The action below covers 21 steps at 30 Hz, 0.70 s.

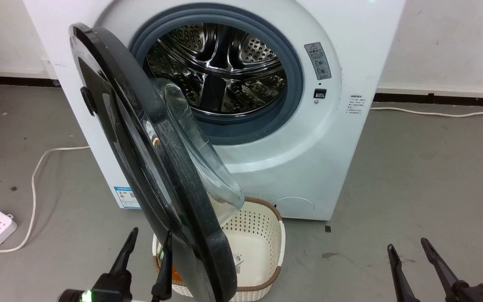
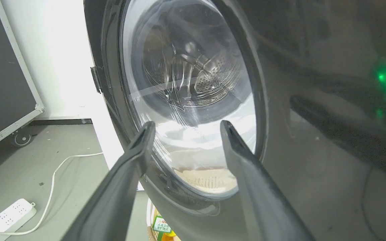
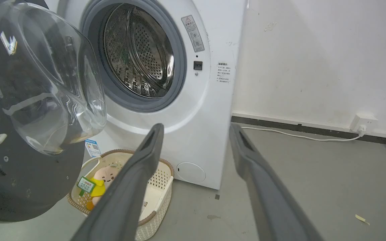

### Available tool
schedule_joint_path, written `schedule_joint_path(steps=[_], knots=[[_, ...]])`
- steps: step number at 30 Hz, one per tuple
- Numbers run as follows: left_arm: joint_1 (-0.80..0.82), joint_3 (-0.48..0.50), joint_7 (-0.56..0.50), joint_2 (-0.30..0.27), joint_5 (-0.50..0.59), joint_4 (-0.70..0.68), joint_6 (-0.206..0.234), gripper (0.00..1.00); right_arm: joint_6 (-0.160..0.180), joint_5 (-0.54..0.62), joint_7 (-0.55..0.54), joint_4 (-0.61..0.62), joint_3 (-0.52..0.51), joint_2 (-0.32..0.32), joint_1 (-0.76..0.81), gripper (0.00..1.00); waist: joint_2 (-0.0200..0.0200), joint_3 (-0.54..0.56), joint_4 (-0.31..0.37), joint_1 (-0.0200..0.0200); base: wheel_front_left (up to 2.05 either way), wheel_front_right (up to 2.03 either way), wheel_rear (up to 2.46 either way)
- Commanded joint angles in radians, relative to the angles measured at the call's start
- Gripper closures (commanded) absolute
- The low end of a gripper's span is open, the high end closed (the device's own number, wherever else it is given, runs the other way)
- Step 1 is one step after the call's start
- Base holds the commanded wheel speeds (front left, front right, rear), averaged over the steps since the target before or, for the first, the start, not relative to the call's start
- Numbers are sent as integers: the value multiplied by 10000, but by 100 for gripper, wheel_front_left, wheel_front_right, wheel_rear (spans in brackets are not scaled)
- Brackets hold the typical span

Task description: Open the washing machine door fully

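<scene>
The left gripper (image 1: 151,234) has long, tapered matte-black fingers (image 1: 123,256) and a green light (image 1: 85,296) at its base. The right gripper (image 1: 407,244) has matching fingers.

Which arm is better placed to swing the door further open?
Left, probably: the open left claw is beside the lower rim of the washing machine door, while the right claw hangs far off over the floor.

**Occlusions / crops**
Head view: washing machine door (image 1: 157,167) covers the left of the basket (image 1: 266,226) and part of the blue sticker (image 1: 124,197); its lower rim runs off the bottom edge. Warning label (image 1: 318,61) text too small to read. Left hand (image 1: 151,231) touching the door or not: can't tell
</scene>
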State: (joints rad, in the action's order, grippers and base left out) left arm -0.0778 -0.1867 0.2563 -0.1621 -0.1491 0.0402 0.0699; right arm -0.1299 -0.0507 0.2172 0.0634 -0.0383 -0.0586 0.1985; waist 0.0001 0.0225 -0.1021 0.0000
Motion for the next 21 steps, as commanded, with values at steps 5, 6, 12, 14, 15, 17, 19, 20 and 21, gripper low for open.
schedule_joint_path(steps=[5,6,12,14,15,17,19,20,21], knots=[[-67,216,55,68,-83,-421,-93,100,-8,-103,118,-120,-55,77,-27,0,-1,76,-130,0,0,0,0],[-16,394,55,115,-51,-861,-41,100,-8,-162,124,-121,-84,79,-59,0,-1,91,-161,0,0,0,0],[483,1211,55,352,13,-2875,111,100,-8,-282,147,-133,-185,81,-116,0,-1,76,-223,0,0,0,0],[764,1418,55,454,23,-3610,116,100,-8,-303,147,-116,-201,82,-118,0,-1,63,-226,0,0,0,0],[914,1478,55,494,52,-3961,107,100,-8,-313,144,-111,-210,82,-119,0,-1,59,-226,0,0,0,0],[1210,1504,55,556,117,-4584,60,100,-8,-327,130,-102,-214,82,-123,0,-1,48,-218,0,0,0,0],[1604,1365,55,617,177,-5247,-62,100,-8,-340,110,-101,-205,82,-134,0,-1,35,-204,0,0,0,0],[1685,1252,55,637,184,-5374,-102,100,-8,-345,107,-105,-201,82,-137,0,-1,36,-199,0,0,0,0],[1751,1110,45,652,198,-5470,-147,100,-8,-359,102,-114,-194,82,-136,0,-1,36,-195,0,0,0,0]])
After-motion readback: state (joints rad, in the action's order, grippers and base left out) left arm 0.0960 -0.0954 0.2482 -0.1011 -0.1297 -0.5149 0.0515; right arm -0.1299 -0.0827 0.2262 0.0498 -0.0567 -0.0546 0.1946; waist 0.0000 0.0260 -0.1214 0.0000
